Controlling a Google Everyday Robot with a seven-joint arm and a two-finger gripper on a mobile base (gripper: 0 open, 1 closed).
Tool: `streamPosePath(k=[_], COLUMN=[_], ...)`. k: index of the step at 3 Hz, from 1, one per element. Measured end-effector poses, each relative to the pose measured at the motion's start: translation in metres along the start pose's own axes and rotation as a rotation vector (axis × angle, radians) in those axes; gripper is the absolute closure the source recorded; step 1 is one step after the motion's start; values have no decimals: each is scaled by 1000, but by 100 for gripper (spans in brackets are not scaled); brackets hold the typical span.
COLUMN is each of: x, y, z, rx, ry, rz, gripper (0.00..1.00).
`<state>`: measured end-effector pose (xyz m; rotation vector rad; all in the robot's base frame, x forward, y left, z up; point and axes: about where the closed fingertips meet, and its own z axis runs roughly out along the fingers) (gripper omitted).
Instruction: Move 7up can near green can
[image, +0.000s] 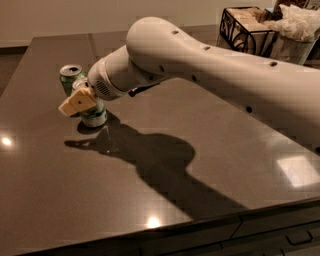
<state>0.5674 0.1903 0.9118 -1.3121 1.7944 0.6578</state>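
The 7up can (94, 114), white with a green band at the bottom, stands upright at the left of the dark table (210, 150); its top is hidden by my hand. My gripper (79, 102), with tan fingers, is open at the can's upper part and reaches in from the right. The green can (70, 76), all green with a silver top, stands upright just behind and to the left of the 7up can, a small gap apart. My white arm (210, 65) crosses the table from the right.
A black wire basket (246, 29) and a container with crumpled white paper (296, 27) stand at the back right corner. The table's front edge (200, 220) runs along the bottom, with drawer fronts below it.
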Motion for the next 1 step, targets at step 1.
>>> streamPosePath(k=[1], x=[0], y=[0], z=[0], rx=[0], ry=[0], rz=[0], gripper=[0])
